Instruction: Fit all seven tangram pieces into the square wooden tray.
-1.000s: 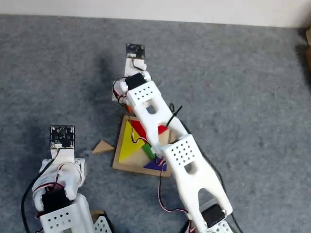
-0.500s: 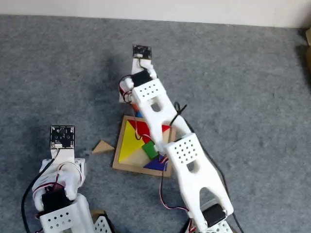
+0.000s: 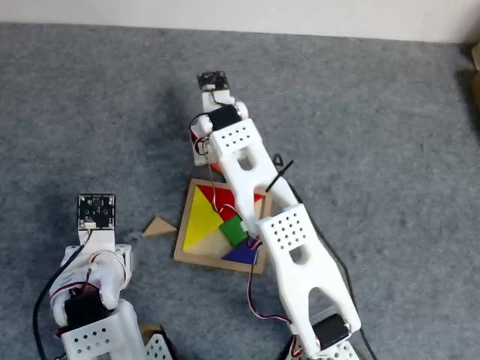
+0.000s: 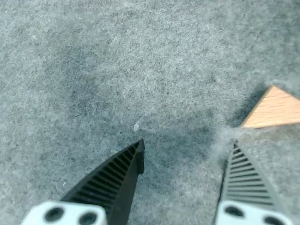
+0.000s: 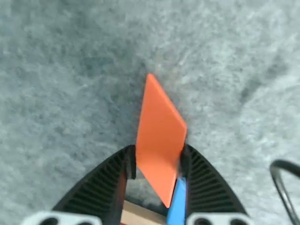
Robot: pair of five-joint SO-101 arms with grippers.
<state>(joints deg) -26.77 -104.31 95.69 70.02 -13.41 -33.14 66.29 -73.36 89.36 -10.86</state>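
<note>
The square wooden tray (image 3: 186, 251) lies mid-table and holds a yellow triangle (image 3: 201, 221), a red triangle (image 3: 220, 198), a green square (image 3: 232, 230) and a blue triangle (image 3: 241, 254). My right arm (image 3: 247, 161) stretches over the tray to its far side. There my right gripper (image 5: 157, 157) is shut on an orange parallelogram (image 5: 160, 136), held flat above the carpet. A blue piece (image 5: 175, 206) and the tray's edge (image 5: 136, 218) show just behind the fingers. My left gripper (image 4: 187, 144) is open over bare carpet, with a plain wooden triangle (image 4: 274, 108) just beyond one fingertip.
The wooden triangle (image 3: 157, 226) lies on the grey carpet just left of the tray. The left arm (image 3: 90, 300) sits at the near left corner. A pale wall strip (image 3: 300, 15) bounds the far edge. Open carpet spreads to the right.
The right arm's wrist has shifted a little to the right and farther from the tray, uncovering more of the pieces in it. The left arm has not moved.
</note>
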